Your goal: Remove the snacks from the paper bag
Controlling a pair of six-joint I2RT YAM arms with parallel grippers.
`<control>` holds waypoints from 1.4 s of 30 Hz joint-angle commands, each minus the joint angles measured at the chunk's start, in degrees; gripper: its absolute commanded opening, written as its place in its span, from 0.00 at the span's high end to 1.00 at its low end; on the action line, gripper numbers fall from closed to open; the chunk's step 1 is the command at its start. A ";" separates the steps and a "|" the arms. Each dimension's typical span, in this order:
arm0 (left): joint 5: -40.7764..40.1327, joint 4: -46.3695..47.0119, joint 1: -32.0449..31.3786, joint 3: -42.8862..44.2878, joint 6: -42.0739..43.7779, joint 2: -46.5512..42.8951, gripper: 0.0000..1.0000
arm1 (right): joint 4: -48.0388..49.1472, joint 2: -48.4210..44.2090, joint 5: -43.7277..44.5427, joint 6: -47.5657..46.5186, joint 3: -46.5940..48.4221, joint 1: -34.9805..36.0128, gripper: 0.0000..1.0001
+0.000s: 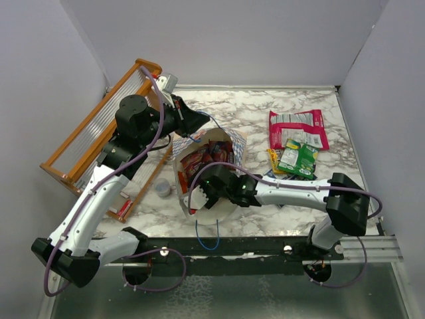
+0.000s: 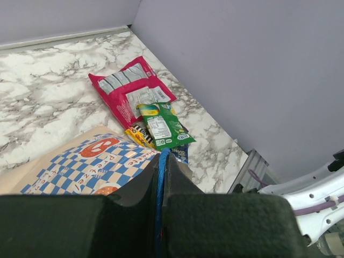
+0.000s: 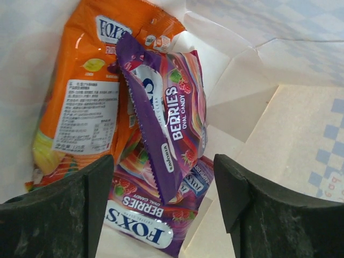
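The blue-and-white checkered paper bag point(image 1: 234, 147) lies tilted on the marble table, mouth toward the front. My left gripper point(image 1: 194, 121) is shut on its blue string handle point(image 2: 159, 183), holding the bag's far edge up. My right gripper point(image 1: 214, 183) is open at the bag's mouth, with its fingers point(image 3: 91, 188) either side of two purple berry candy packets point(image 3: 164, 129) and an orange packet point(image 3: 86, 102) inside the cream interior. Outside the bag, at right, lie a pink-red pouch point(image 1: 297, 128), a green packet point(image 1: 298, 158), a yellow bar point(image 1: 273, 161) and a blue packet, mostly hidden.
An orange wooden rack point(image 1: 99, 126) stands at the back left. A small grey-blue cup point(image 1: 163, 190) sits beside the bag's left side. A second blue handle loop point(image 1: 207, 238) hangs over the table's front edge. Grey walls close in on the left, back and right.
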 commanded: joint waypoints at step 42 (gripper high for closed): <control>-1.02 0.31 0.05 1.21 1.47 0.77 1.00 | 9.60 -17.90 -7.62 2.71 -4.86 -4.84 0.99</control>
